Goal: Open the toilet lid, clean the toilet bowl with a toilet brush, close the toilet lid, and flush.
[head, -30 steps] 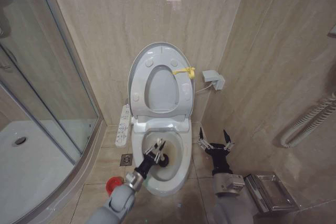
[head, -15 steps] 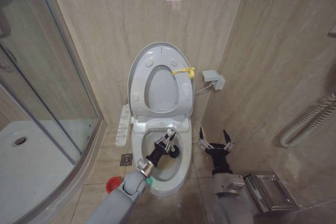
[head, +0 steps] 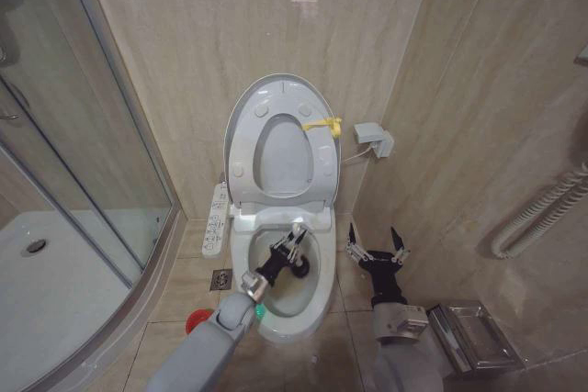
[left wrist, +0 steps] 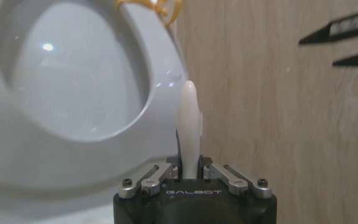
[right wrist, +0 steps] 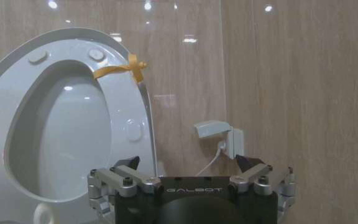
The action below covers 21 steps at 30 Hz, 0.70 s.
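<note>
Left gripper (head: pixel 294 243) clamps the toilet brush (left wrist: pixel 189 130) over the toilet bowl (head: pixel 317 296); right gripper (head: pixel 377 243), fingers wide, idles right of it.

Curved glass shower enclosure (head: pixel 83 135) at left, its white tray (head: pixel 46 291) with a round drain (head: pixel 36 246). Beige tiled walls (head: pixel 211 34) and floor (head: pixel 184 282); small floor drain (head: pixel 220 279). White wall socket (head: pixel 375 139) with cable. Corrugated hose (head: pixel 542 213) and metal holder (head: pixel 473 337) at right.
</note>
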Available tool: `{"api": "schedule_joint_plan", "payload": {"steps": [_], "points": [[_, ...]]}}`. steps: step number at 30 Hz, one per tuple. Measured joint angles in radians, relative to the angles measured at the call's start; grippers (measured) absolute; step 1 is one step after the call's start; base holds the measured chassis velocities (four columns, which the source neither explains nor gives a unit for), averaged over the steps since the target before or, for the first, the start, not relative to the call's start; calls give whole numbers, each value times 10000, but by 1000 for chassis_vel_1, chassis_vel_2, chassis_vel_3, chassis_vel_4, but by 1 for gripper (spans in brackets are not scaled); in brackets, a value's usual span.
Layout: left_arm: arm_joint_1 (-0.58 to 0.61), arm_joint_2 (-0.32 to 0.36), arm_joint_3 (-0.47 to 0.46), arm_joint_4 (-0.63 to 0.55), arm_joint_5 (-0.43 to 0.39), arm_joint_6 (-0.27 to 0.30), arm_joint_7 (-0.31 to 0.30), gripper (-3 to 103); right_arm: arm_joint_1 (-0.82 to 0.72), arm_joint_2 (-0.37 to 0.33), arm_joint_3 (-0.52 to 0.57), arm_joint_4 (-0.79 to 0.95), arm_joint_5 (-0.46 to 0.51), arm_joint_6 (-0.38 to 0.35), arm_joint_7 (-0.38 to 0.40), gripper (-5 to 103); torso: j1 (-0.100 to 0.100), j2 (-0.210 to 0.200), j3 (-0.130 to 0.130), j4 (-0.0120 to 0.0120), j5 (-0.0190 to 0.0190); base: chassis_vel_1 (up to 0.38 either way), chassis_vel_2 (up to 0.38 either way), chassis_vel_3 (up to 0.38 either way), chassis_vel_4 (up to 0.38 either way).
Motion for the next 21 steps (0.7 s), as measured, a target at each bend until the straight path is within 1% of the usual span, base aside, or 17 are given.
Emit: {"api": "schedule_joint_plan", "payload": {"steps": [5,10,12,13,18,21], "points": [[52,-97,122,-6,-11,-1,5,17,0,0,0,0,0,0,0,100,0,0,0,2,0,0,0,0,0],[132,1,192,673,85,-11,28,17,0,0,0,0,0,0,0,100,-1,0,0,7,-1,0,0,0,0],[65,40,181,697,108,-9,30,17,0,0,0,0,0,0,0,100,0,0,0,8,-1,0,0,0,0],[-33,79,159,645,96,12,28,17,0,0,0,0,0,0,0,100,-1,0,0,2,-1,0,0,0,0],[-185,25,124,56,-74,41,-25,17,0,0,0,0,0,0,0,100,0,0,0,0,0,0,0,0,0],[-83,-35,205,-43,-99,39,0,17,0,0,0,0,0,0,0,100,0,0,0,0,-2,0,0,0,0]]}}
